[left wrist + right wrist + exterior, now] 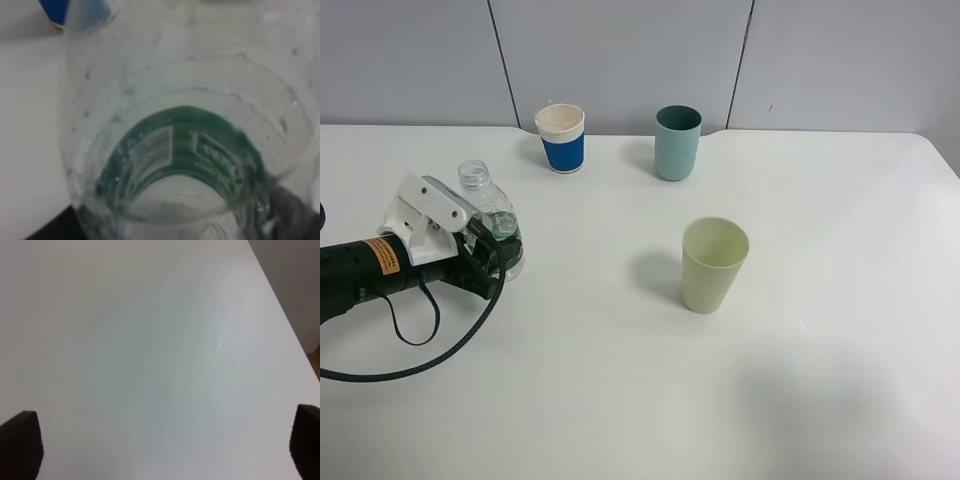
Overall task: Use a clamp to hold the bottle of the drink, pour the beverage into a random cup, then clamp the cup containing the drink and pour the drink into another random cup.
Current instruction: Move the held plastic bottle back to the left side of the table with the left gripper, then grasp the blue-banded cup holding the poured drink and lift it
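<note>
Upright bottle [482,192] on the worktop [620,400], lower half clamped by the left gripper [496,243], well left of the yellow-green cup [713,265], clear plastic, green label, open neck, right gripper [162,442] spread wide open.

White table [840,400] before a grey panelled wall [620,50], under soft, even light
The matte white top fills nearly the whole scene from the high view, its far right corner [923,138] rounded and its far edge showing a small step right of the middle. Behind it the pale grey wall is split into panels by two thin dark seams [503,60], each leaning slightly. The light is diffuse, with a broad dim patch on the near right of the table. The right wrist view shows the table's edge with a darker grey surface [295,280] beyond it; whether that is wall or floor cannot be told
</note>
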You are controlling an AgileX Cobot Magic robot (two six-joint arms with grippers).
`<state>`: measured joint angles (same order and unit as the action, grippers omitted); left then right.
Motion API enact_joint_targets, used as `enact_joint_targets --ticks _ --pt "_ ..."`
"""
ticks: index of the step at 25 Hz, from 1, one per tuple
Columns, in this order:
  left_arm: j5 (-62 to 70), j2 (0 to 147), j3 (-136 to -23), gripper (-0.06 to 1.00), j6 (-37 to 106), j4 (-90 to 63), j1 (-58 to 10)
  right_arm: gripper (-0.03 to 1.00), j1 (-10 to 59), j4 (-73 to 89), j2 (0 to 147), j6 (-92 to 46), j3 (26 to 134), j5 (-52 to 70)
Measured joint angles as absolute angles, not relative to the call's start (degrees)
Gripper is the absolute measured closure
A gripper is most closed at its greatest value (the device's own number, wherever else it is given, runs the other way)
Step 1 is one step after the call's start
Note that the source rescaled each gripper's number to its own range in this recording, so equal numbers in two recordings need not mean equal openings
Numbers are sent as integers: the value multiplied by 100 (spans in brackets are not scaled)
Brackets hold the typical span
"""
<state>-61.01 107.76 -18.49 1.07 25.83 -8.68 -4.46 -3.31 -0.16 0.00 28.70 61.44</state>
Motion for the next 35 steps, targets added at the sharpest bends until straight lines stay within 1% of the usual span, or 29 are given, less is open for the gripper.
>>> enact_joint_targets --ticks 2,3,7,8,10,12,18,26,29,35 --pt "-6101 10776 -1849 93 107 2583 -868 -3 -446 -331 -16 0 2870 6144" --pt "-6101 10776 -1849 86 107 2583 -868 -3 -446 -331 -16 0 2870 6144" --pt "-6253 10776 -1849 16 59 2498 -868 -3 -446 -331 -16 0 2870 6144" --pt "-6304 10776 -1849 6 0 2474 -868 -3 -446 -331 -16 0 2870 6144" --pt "-6340 10776 -1849 -2 -129 2441 -868 -3 -446 -331 -16 0 2870 6144" --pt "-6340 10769 -1849 -4 -163 2430 -868 -3 -446 -331 -16 0 2870 6144" --pt "-6346 10386 -1500 -4 -189 2340 -868 -3 -446 -331 -16 0 2870 6144" --pt "-6248 9084 -622 -4 -195 1845 -868 -3 -446 -331 -16 0 2870 6144" --pt "-5894 8451 -459 -4 -232 1625 -868 -3 -446 -331 -16 0 2870 6144" --pt "-4861 6824 -431 -4 -813 1272 -868 -3 -446 -331 -16 0 2870 6144"
